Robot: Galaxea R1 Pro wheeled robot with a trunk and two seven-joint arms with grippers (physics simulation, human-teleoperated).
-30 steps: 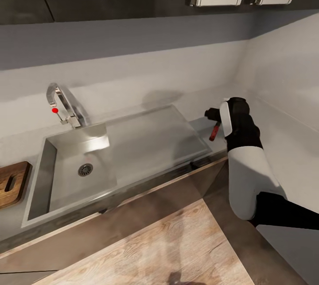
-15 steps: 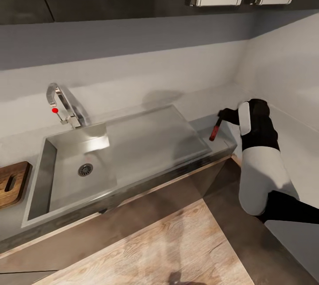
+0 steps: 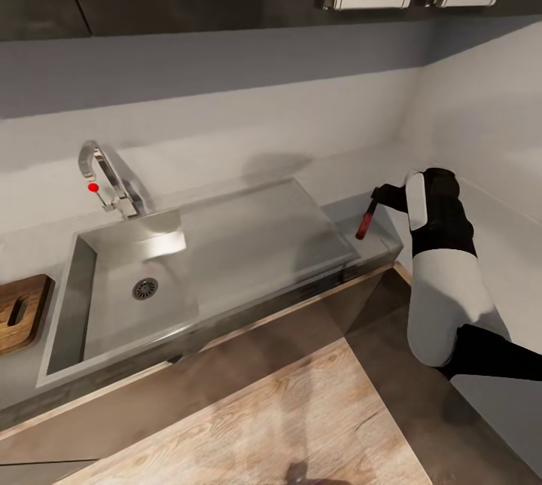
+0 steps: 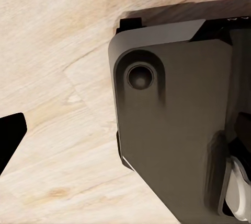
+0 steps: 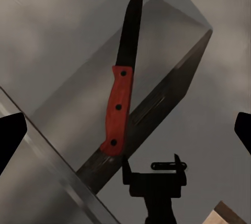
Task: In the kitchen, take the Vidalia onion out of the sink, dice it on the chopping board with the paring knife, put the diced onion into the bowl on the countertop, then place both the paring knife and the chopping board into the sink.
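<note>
The paring knife lies on the grey countertop just right of the sink's drainboard; its red handle reaches the counter's front edge and its dark blade points at the wall. My right gripper hovers just right of the blade, open, with its fingertips spread wide and nothing between them. The steel sink has a bare basin. Part of the chopping board shows at the left edge. The onion and the bowl are out of view. One left fingertip sits far off-centre over the floor.
The chrome faucet with its red knob stands behind the basin. The counter ends at a white side wall close to my right arm. Dark upper cabinets hang overhead. Wooden floor lies below, with the robot's dark base over it.
My right gripper drew back to the right, off the knife, which stayed on the countertop. Over the last half second nothing has visibly moved.
</note>
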